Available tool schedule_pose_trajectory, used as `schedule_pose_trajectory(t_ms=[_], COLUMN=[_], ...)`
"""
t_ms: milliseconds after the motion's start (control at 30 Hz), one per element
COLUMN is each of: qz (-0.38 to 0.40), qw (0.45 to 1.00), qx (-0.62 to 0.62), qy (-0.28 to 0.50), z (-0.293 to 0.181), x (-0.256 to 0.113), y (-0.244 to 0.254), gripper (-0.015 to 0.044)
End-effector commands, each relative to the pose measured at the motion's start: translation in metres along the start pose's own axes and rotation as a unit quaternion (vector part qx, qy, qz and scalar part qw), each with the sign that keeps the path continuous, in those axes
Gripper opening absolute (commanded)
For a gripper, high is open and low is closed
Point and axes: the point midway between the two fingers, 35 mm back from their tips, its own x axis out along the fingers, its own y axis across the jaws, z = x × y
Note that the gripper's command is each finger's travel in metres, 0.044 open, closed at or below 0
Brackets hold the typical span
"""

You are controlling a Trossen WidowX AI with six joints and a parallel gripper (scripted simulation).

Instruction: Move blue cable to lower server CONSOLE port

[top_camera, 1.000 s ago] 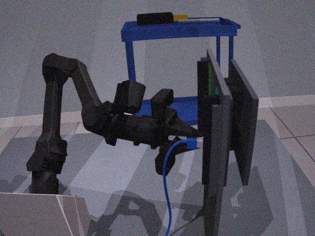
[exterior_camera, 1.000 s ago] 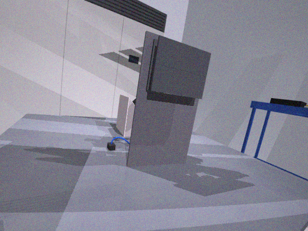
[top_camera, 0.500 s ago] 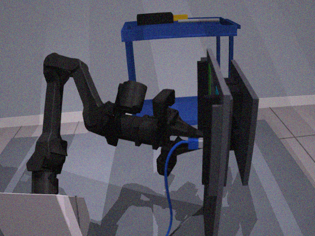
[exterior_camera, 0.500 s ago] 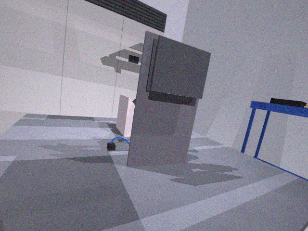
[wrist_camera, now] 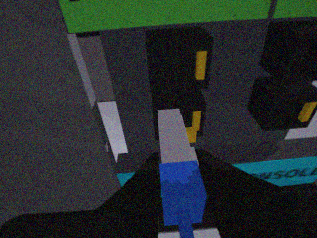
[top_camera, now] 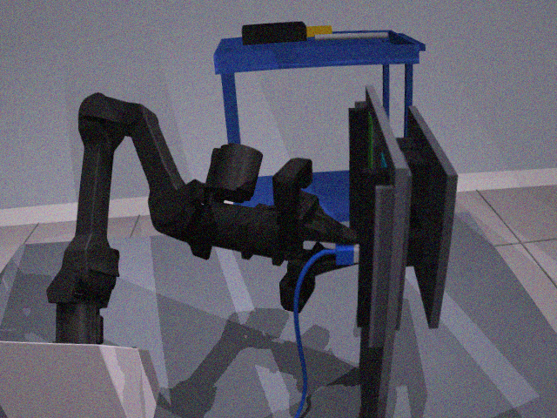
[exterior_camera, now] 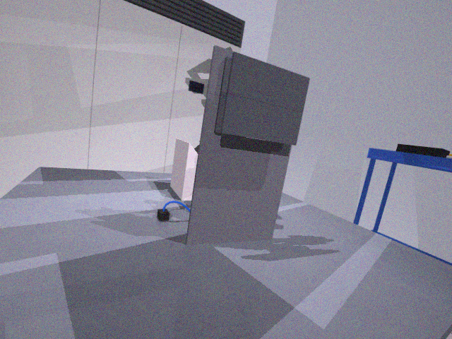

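blue cable (top_camera: 298, 324) (exterior_camera: 175, 202) (wrist_camera: 186, 229), cyan strip (wrist_camera: 274, 172) with dark lettering, green band (wrist_camera: 173, 14) (top_camera: 370, 139), blue cart (top_camera: 314, 56) (exterior_camera: 419, 159), black tool (top_camera: 341, 252) (wrist_camera: 176, 157)

The server (exterior_camera: 264, 98) hides the end effector from the exterior view.

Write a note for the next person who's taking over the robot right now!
Gripper: fingers shut on the blue plug; don't let go.
Plug: its pale front end points at the dark ports by the teal CONSOLE label. Blue cable hangs from it.
Done: plug gripped.
Can't tell: which server this is, or whether the plug is in.
Left: check that, finish the lower CONSOLE port until it clicks, then let go.
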Motion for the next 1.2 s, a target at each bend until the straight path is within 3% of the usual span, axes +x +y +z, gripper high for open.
schedule_pose_trajectory(t_ms=[0, 1167], qz=[-0.007, -0.007], qw=[1.000, 1.000], qx=[0.002, 0.002], qy=[0.000, 0.000], z=[0.0011, 0.0037], x=[0.0014, 0.0084], y=[-0.0030, -0.0032], gripper=[0.0000, 0.0000])
